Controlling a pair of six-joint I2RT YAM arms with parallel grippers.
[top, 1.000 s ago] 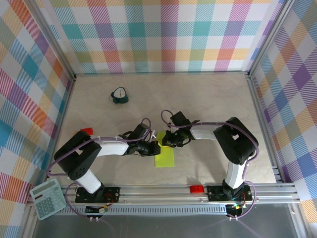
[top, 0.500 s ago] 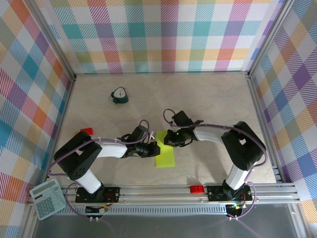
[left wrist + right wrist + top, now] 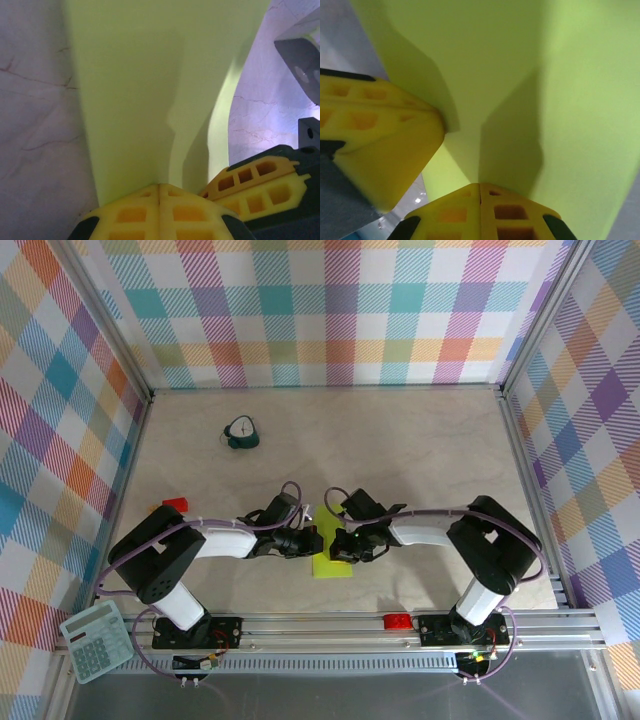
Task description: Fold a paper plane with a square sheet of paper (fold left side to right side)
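The square sheet of paper [image 3: 327, 562] lies as a narrow lime strip at the table's near middle, between the two arms. My left gripper [image 3: 313, 541] is shut, its yellow tips pressed down on the strip's left side. My right gripper [image 3: 341, 546] is shut too and presses on the right side. In the left wrist view the paper [image 3: 135, 90] stretches away from my shut left gripper [image 3: 159, 186], one layer curling up, with the right gripper's fingers [image 3: 255, 182] beside it. In the right wrist view the paper [image 3: 530, 75] lies under my shut right gripper [image 3: 480, 185], with the left fingers [image 3: 375, 130] close by.
A small teal clock [image 3: 240, 433] stands at the back left. A small red block [image 3: 175, 505] sits by the left arm's elbow. A calculator [image 3: 95, 640] lies off the table's near left corner. Plaid walls enclose three sides.
My right gripper has slid along the paper toward the near edge and now sits level with the left gripper. The left gripper and the paper have hardly moved.
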